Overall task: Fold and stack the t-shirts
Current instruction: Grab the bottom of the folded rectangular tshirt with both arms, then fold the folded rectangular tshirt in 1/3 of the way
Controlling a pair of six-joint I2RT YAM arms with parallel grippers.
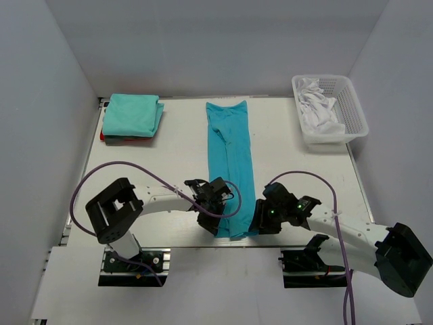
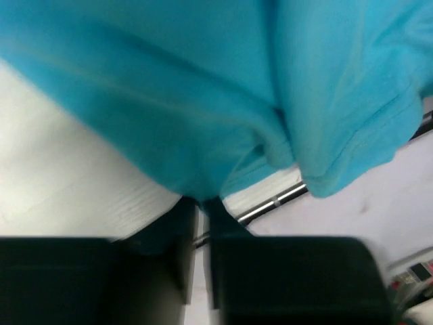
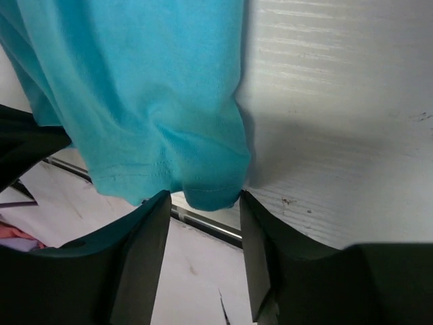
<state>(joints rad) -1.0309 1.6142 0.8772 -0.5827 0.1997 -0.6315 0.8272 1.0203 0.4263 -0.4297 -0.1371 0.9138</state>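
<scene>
The bright turquoise t-shirt (image 1: 230, 156) lies folded into a long narrow strip down the middle of the table, its near end hanging at the front edge. My left gripper (image 1: 211, 223) is at the strip's near-left corner. In the left wrist view (image 2: 201, 202) its jaws are nearly together and pinch the turquoise cloth (image 2: 169, 81). My right gripper (image 1: 256, 222) is at the near-right corner. In the right wrist view (image 3: 203, 200) it is open, with the shirt's hem corner (image 3: 210, 189) between its fingertips. A stack of folded mint-teal t-shirts (image 1: 132, 114) sits at the back left.
A white basket (image 1: 355, 108) holding white cloth (image 1: 318, 108) stands at the back right. The table's front edge with its metal rail (image 3: 203, 223) runs just under both grippers. White walls close in the sides and back.
</scene>
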